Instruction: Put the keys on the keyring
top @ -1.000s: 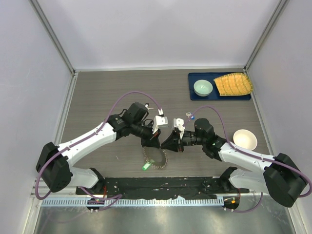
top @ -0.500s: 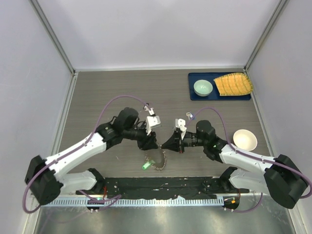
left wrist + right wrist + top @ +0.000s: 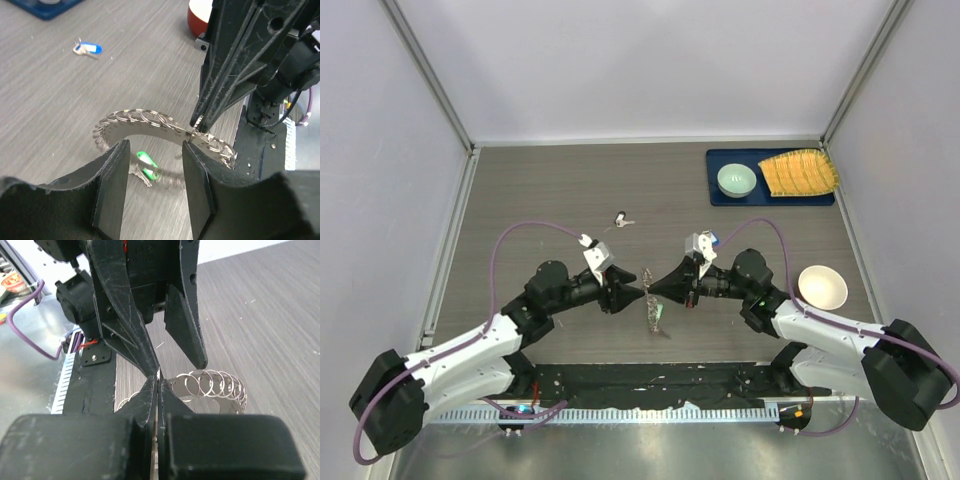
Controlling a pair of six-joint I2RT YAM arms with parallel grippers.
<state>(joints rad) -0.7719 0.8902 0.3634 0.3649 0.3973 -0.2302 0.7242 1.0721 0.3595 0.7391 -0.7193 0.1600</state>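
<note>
Left arm has turned and its pincer [image 3: 155, 146] has let go, jaws apart astride the keyring [image 3: 150, 121]. Right pincer [image 3: 158, 382] clamps the ring's rim, upright. Green key [image 3: 148, 165] sits below; blue key [image 3: 88, 48] lies apart on the worktop [image 3: 45, 105].

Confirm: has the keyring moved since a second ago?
Yes. The keyring has left the left gripper's hold, rising farther from the black base rail, now edge-on in the right gripper.

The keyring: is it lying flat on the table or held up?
Held up, on edge: the keyring is pinched at its rim by the right gripper.
</note>
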